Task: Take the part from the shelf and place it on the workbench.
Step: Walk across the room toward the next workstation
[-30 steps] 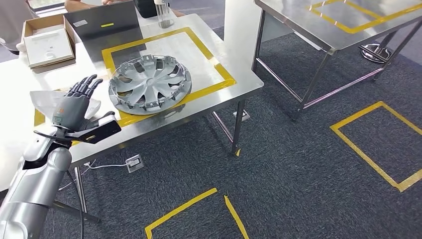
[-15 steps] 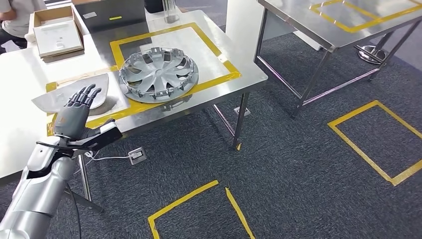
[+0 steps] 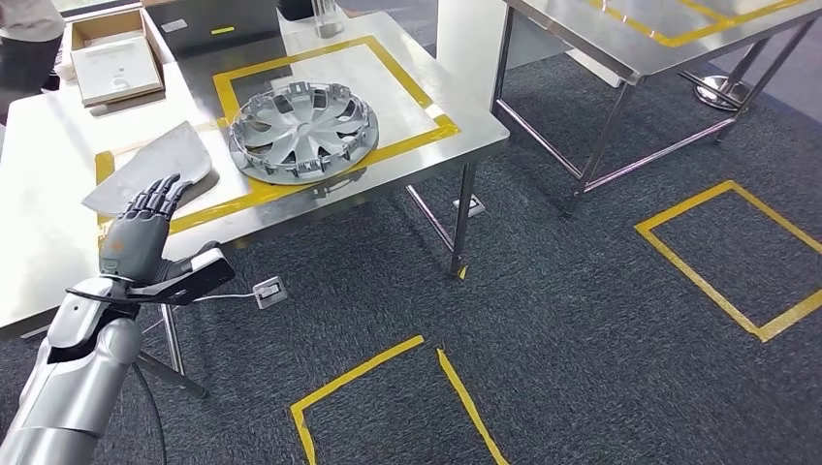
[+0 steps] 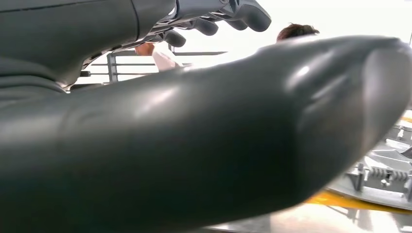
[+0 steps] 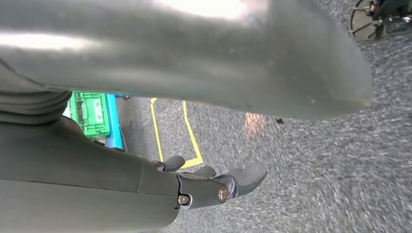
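The part, a silver wheel cover (image 3: 303, 131), lies flat on the steel workbench (image 3: 388, 73) inside a yellow tape rectangle; its rim (image 4: 384, 174) also appears in the left wrist view. My left hand (image 3: 136, 242) hovers at the bench's near edge, off to the cover's left and apart from it, fingers spread and holding nothing. Its thick thumb (image 4: 194, 136) is close to the left wrist camera. My right hand (image 5: 214, 187) hangs over the carpet, fingers loosely apart, with nothing in it.
A flat grey panel (image 3: 155, 172) lies on the bench just beyond my left hand. A cardboard box (image 3: 111, 58) sits at the back, a person (image 3: 24, 29) behind it. A second steel table (image 3: 630, 48) stands to the right. Yellow tape squares (image 3: 737, 262) mark the carpet.
The camera has shifted, so the whole scene moved. My left hand has stayed at the bench's near edge, still holding nothing.
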Available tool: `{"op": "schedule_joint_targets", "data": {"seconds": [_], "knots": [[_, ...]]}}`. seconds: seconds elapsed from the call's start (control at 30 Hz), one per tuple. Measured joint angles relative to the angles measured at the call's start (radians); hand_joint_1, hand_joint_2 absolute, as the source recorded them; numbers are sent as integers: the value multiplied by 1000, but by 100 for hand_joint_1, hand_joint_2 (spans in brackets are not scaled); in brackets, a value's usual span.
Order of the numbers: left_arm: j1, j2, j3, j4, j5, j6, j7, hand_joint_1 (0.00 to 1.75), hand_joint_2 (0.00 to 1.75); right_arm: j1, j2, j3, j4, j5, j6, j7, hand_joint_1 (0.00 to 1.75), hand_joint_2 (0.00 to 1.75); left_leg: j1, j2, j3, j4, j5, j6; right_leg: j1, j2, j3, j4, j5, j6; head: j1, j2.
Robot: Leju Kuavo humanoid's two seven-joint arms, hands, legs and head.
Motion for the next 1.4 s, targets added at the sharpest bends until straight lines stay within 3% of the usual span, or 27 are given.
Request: {"op": "schedule_joint_targets", "data": {"seconds": [0.07, 0.13, 0.17, 0.23, 0.3, 0.33, 0.37, 0.4, 0.5, 0.53, 0.63, 0.7, 0.8, 0.83, 0.87, 0.93, 1.0, 1.03, 1.1, 1.17, 1.23, 1.3, 1.33, 1.37, 1.4], "knots": [[-8, -5, 0, 5, -4, 0, -5, 0, 0, 0, 0, 0, 0, -2, -1, 0, 0, 0, -4, -5, 20, -40, -9, 17, 3, 1, -7, 5, 10, 14, 1, 0], [-16, -11, 0, 12, -7, 0, -8, 0, 0, 0, 0, 0, 0, -2, -2, 0, 0, 0, -4, -5, 6, -38, -2, 39, 2, 2, -10, 7, 16, 26, 1, 0], [-22, -15, 0, 16, -8, 0, -9, 0, 0, 1, 0, 0, 0, -2, -2, 0, 0, 0, -4, -3, 0, -38, 5, 49, 0, 3, -17, 18, 4, 31, 2, 0], [-32, -22, 0, 20, -10, 0, -11, 0, 0, 1, 0, -1, 0, -3, -2, 0, 0, 0, -4, 0, -18, -39, 24, 64, -3, 5, -48, 93, -68, 39, 2, 0], [-35, -27, 0, 24, -13, 0, -11, 0, 0, 2, 0, -1, 0, -3, -2, 0, 0, 0, -7, 1, -40, -37, 41, 69, -2, 6, -88, 219, -152, 42, 3, 0], [-36, -29, 0, 27, -14, 0, -11, 0, 0, 2, 0, -1, 0, -2, -2, 0, 0, 0, -10, 1, -51, -36, 49, 70, -2, 7, -96, 266, -169, 41, 3, 0], [-36, -31, 0, 29, -14, 0, -10, 0, 0, 2, 0, -1, 0, -1, -2, 0, 0, 0, -12, 1, -61, -34, 56, 70, -1, 7, -88, 280, -168, 39, 3, 0], [-36, -32, 0, 31, -15, 0, -8, 0, 0, 2, 0, -1, 0, 1, -2, 0, 0, 0, -13, 1, -70, -33, 62, 70, 1, 8, -61, 256, -151, 34, 3, 0], [-37, -35, 0, 32, -15, 0, -4, 0, 0, -1, -2, -1, 0, 7, 0, 0, 0, 0, -16, 2, -85, -31, 77, 63, 12, 9, 71, 64, -104, 11, 2, 0], [-38, -36, 0, 32, -15, 0, -4, 0, 0, -1, -3, -1, 0, 9, 2, 0, 0, 44, -15, 2, -86, -31, 81, 58, 17, 9, 94, 24, -99, 5, 2, 0], [-40, -37, 0, 32, -16, 0, -1, 0, 0, -1, -3, 0, 0, 13, 7, 0, 0, 175, -13, 4, -90, -35, 94, 39, 21, 6, 95, 2, -87, -7, 4, 0], [-41, -38, 1, 32, -17, 0, 2, 0, 0, -2, -3, 0, 0, 15, 10, 0, 0, 175, -14, 3, -104, -14, 69, 29, 13, 3, 87, -9, -71, -18, 3, 0], [-41, -38, 1, 34, -17, 0, 4, 0, 0, -1, -2, 0, 0, 16, 12, 0, 0, 175, -12, 3, -153, 136, -47, 16, 9, 0, 63, -13, -47, -26, 1, 0], [-40, -38, 1, 35, -17, 0, 4, 0, 0, -1, -2, 0, 0, 16, 13, 0, 0, 175, -11, 3, -164, 186, -70, 12, 9, 0, 53, -12, -40, -26, 1, 0], [-39, -38, 1, 36, -17, 0, 4, 0, 0, 0, -1, 0, 0, 16, 13, 0, 0, 175, -10, 4, -161, 209, -74, 10, 9, 0, 43, -11, -33, -24, 1, 0], [-39, -39, 1, 37, -18, 0, 5, 0, 0, 0, -1, 0, 0, 16, 14, 0, 0, 175, -9, 4, -106, 152, -33, 8, 7, -1, 24, -7, -20, -19, 1, 0], [-41, -41, 1, 36, -19, 0, 6, 0, 0, -1, 0, 0, 0, 16, 15, 0, 0, 175, -9, 3, -22, 24, -3, 9, 6, -1, 9, 0, -11, -10, 1, 0], [-42, -42, 1, 35, -20, 0, 7, 0, 0, -1, 0, 0, 0, 16, 16, 0, 0, 175, -11, 2, 4, -19, 1, 14, 6, -1, 4, 4, -6, -4, 1, 0], [-41, -46, 1, 34, -24, 0, 11, 0, 0, -1, -1, 0, 0, 16, 18, 0, 0, 175, -16, -2, 14, -41, 0, 30, 9, 0, -2, 5, 6, 8, 1, 0], [-41, -51, 1, 33, -27, -1, 16, 0, 0, 0, -1, 0, 0, 16, 20, 0, 0, 175, -15, -1, 0, -42, 10, 50, 8, 1, -8, 7, 11, 20, 1, 0], [-41, -57, 1, 30, -28, -3, 21, 0, 0, 0, -1, 0, 0, 15, 20, 0, 0, 175, -13, 1, -17, -44, 25, 68, 6, 5, -32, 57, -37, 31, 2, 0], [-38, -61, 3, 26, -25, 4, 24, 0, 0, 0, -1, 0, 0, 15, 19, 0, 0, 175, -14, 1, -36, -44, 40, 76, 5, 8, -75, 178, -122, 39, 2, 0], [-35, -64, 6, 23, -22, 11, 23, 0, 0, 1, -1, 0, 0, 14, 19, 0, 0, 175, -15, 1, -45, -43, 46, 78, 5, 9, -93, 238, -151, 41, 2, 0], [-30, -67, 10, 20, -16, 19, 21, 0, 44, 1, -1, 0, 0, 13, 19, 0, 0, 175, -16, 1, -53, -42, 52, 78, 5, 9, -98, 274, -161, 41, 2, 0], [-25, -70, 15, 15, -10, 26, 17, 0, 87, 1, -1, 0, 0, 13, 19, 0, 0, 175, -18, 1, -60, -41, 57, 78, 6, 10, -84, 273, -153, 38, 2, 0]]}}
